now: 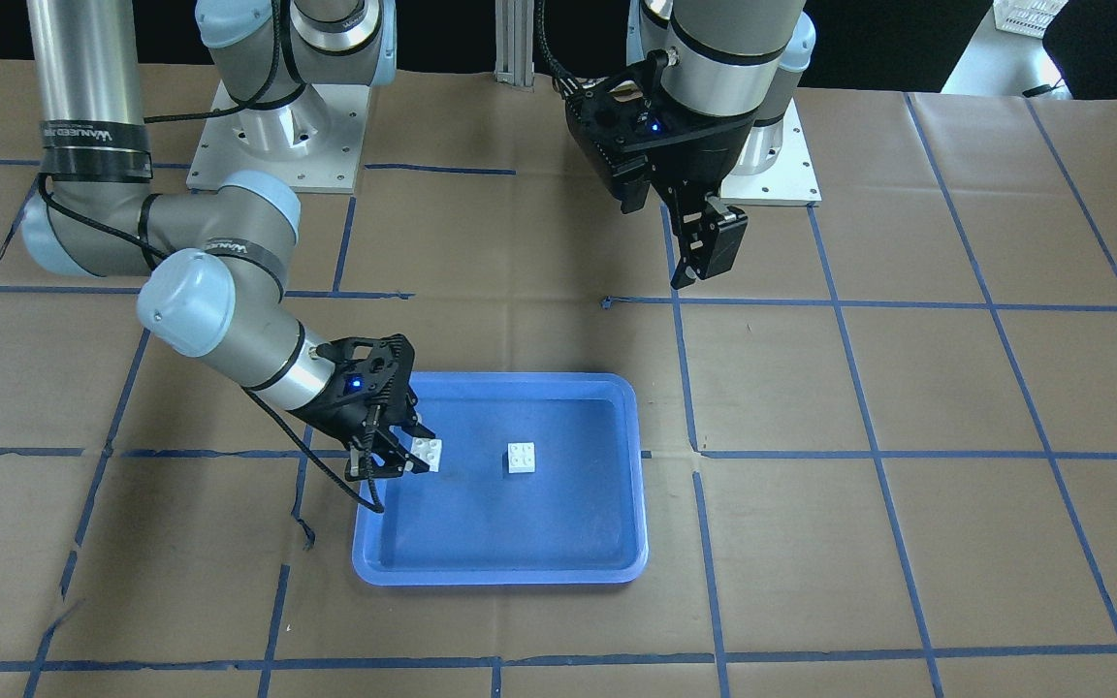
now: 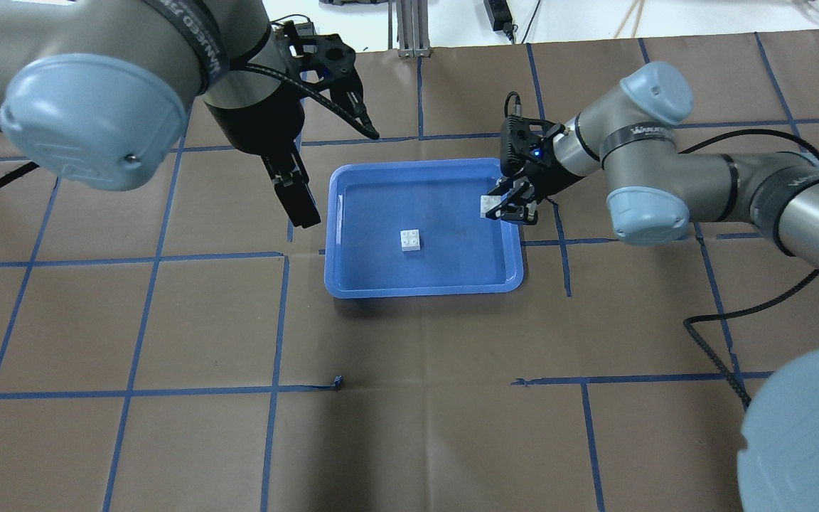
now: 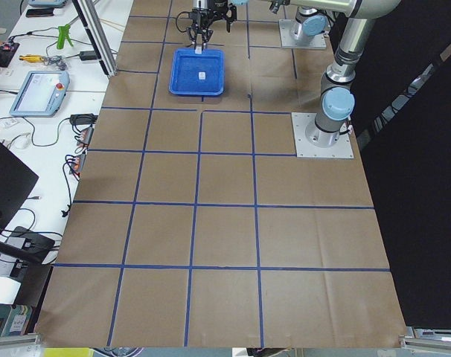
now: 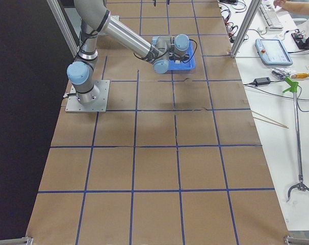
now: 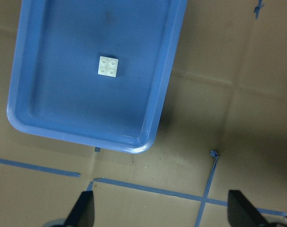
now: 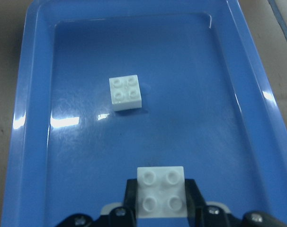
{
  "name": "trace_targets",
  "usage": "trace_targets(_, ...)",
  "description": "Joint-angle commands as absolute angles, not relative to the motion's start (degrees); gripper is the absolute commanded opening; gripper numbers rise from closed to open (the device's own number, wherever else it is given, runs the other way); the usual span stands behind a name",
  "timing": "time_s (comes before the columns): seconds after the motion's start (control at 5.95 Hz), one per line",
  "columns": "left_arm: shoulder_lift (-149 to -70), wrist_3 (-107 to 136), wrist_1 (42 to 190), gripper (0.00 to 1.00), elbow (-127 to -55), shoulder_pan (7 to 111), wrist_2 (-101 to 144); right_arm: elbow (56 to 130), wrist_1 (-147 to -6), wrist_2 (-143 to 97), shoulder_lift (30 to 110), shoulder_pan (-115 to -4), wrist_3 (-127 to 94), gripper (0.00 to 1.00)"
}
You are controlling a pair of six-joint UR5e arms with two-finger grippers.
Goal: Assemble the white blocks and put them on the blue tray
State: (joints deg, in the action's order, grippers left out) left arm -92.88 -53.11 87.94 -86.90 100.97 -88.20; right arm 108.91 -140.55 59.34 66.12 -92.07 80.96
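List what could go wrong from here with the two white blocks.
1. The loose block looks slightly turned relative to the held block in the right gripper, so the studs may not seat when they are pressed together.
2. The loose block lies free on the blue tray, and the open left gripper hovers off the tray. With nothing steadying the block, a push may slide it.

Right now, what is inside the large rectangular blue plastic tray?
One small white studded plastic brick lies loose on the floor of the blue tray. The right gripper holds a second white brick just inside the rim; the floor beneath it is hidden.
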Motion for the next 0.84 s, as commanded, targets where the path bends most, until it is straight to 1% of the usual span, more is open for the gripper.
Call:
trace_targets(0.0,-91.9,-48.2,84.1,0.99,-87.2,100.0,-88.0,109.4,-147.8,59.3,62.6,-95.4,76.1,0.3)
trace_targets(0.34,-90.4,-35.2,83.3,0.99,-88.8,98.9,-88.7,109.3,-150.4,59.3,60.4,-97.1,75.3,0.31)
trace_targets(0.67,-88.0,-26.2,86.1,0.99,-87.7,94.9,-87.8,109.4,-150.8,59.2,59.4,-98.0,74.4,0.31)
